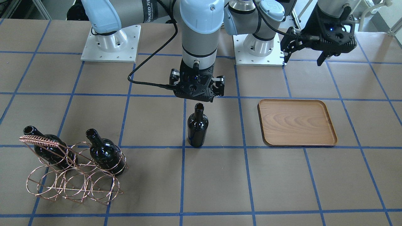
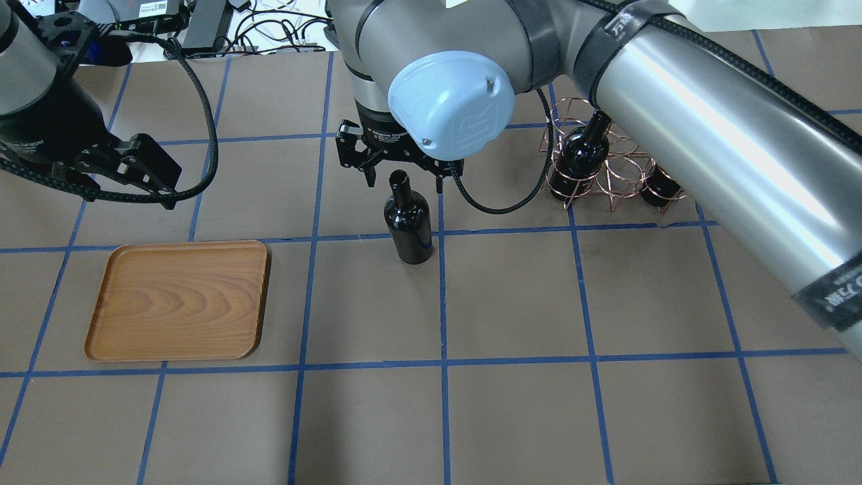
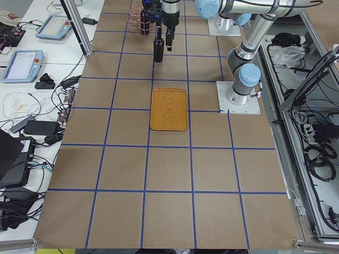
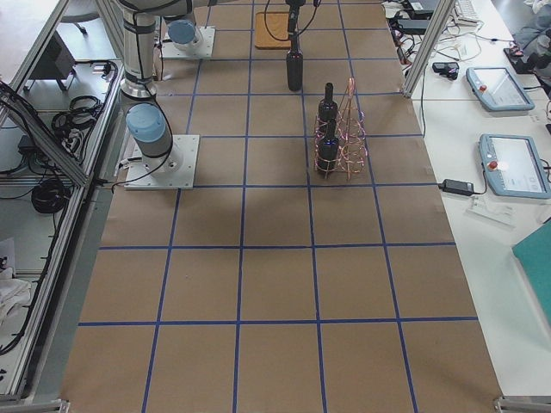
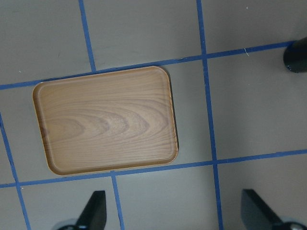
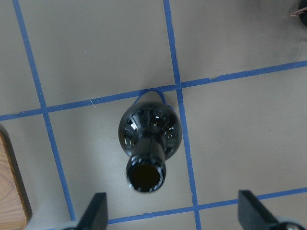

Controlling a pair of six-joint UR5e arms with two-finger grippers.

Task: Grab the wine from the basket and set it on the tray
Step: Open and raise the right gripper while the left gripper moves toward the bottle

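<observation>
We see the wine (image 1: 197,127) a glossy near-black, like the two bottles (image 1: 105,153) in the basket (image 1: 39,140), whose wire is rose-gold copper; the tray (image 1: 296,122) is warm brown with curved, darker grain. The table (image 1: 150,182) is dull brown, crossed by a grid of blue tape lines (image 1: 182,182); the right arm (image 2: 707,128) is silver-grey with a pale blue cap.

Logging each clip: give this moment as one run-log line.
wine upright on table between basket and tray | right gripper open above it | left gripper open near tray | tray empty

A black band (image 1: 153,12) on the right arm (image 1: 199,34) bears white lettering, reading roughly "UNUEED".
</observation>
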